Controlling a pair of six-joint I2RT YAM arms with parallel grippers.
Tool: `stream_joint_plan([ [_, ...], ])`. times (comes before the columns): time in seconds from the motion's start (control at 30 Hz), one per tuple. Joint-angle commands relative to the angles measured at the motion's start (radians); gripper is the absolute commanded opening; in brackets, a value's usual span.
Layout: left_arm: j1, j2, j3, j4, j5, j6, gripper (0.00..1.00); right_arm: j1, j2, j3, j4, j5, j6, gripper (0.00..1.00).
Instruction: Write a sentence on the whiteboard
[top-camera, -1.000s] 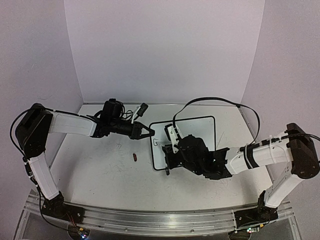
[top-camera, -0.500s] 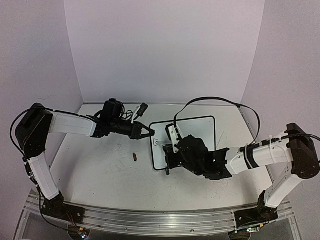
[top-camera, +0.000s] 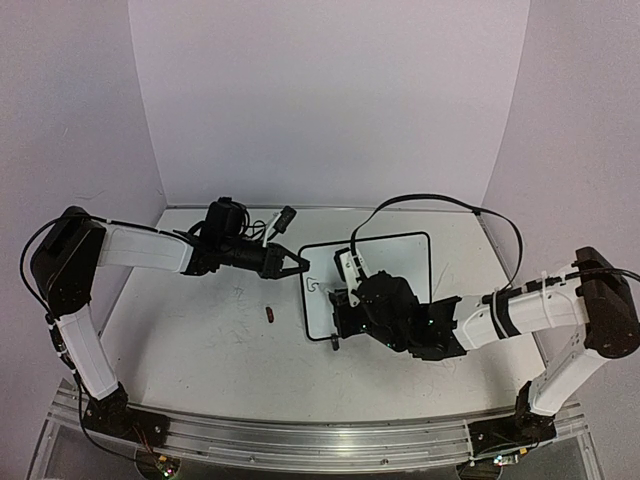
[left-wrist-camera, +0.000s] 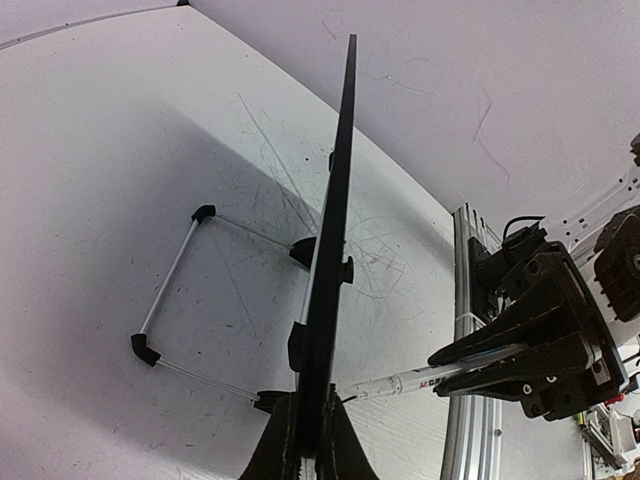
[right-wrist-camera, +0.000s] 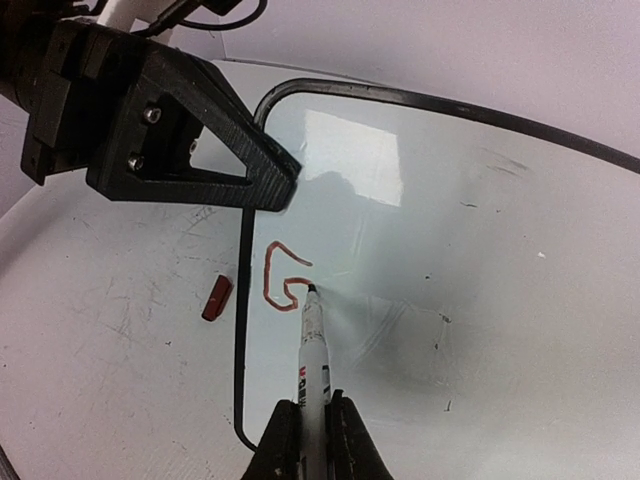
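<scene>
White tabletop (top-camera: 200, 340), scuffed with faint grey scribbles, carrying all items shown. Left arm (top-camera: 140, 247): upper link rising from the near-left base, elbow high at the left edge, forearm reaching level and rightward across the table. Right arm (top-camera: 530, 310): elbow raised at the far right, forearm angled down and leftward, wrist low over the board. Whiteboard (top-camera: 400, 255), black-rimmed with rounded corners, standing right of centre on the table and propped on a wire stand (left-wrist-camera: 170, 290) with black feet; in the left wrist view it appears edge-on as a thin dark blade (left-wrist-camera: 335, 230). Left gripper (top-camera: 298, 265), fingers pressed together on the board's left rim near its upper corner, steadying it. Right gripper (right-wrist-camera: 308, 425), jaws pinched on the barrel of a white marker (right-wrist-camera: 312, 345), which points up the board face with its tip at the lower right end of the written stroke, apparently touching the surface. Small red piece (top-camera: 271, 315), possibly the marker cap, lying on the table just left of the board. The sentence (right-wrist-camera: 283, 278), consisting of a single red letter G, near the board's upper left corner
</scene>
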Motion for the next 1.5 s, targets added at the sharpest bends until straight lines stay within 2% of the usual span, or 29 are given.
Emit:
stream_joint_plan([
  [0.0, -0.007, -0.004, -0.015, -0.061, -0.064, 0.024, 0.0, -0.002, -0.002, 0.009, -0.008, 0.001, -0.002, 0.0],
  [1.47, -0.008, -0.004, -0.014, -0.063, -0.066, 0.029, 0.0, -0.002, -0.011, -0.007, -0.056, -0.048, 0.045, 0.0],
])
